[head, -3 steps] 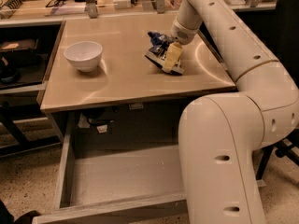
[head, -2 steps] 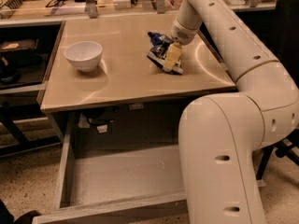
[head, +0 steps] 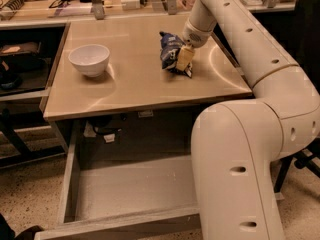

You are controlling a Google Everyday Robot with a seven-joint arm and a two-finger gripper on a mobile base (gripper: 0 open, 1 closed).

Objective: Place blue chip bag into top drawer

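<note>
Upper centre of the frame, on the camera view, the gripper (head: pixel 181 60) sits low over the far right part of the tan tabletop (head: pixel 130 91), clamped on the blue chip bag (head: pixel 169 53). One pale tan finger (head: pixel 184 58) lies across the right side of the bag; the other is hidden behind the foil. The bag is crumpled and stands roughly upright, its lower edge at or just above the table surface; which of the two cannot be told.

To the left, well apart from the bag, a white bowl (head: pixel 89 59) stands upright on the same tabletop.

Below the table's front edge, the top drawer (head: pixel 125 191) is pulled out toward the camera, its grey bottom bare and its front panel along the lower edge of the frame.

The white arm (head: pixel 250 39) runs from the gripper up and to the right, then bends down into a thick segment (head: pixel 232 174) that fills the lower right and covers the drawer's right end.

Along the top edge, a shelf (head: pixel 55 6) behind the table carries small dark objects, too indistinct to name. Speckled floor (head: pixel 25 199) shows at lower left.
</note>
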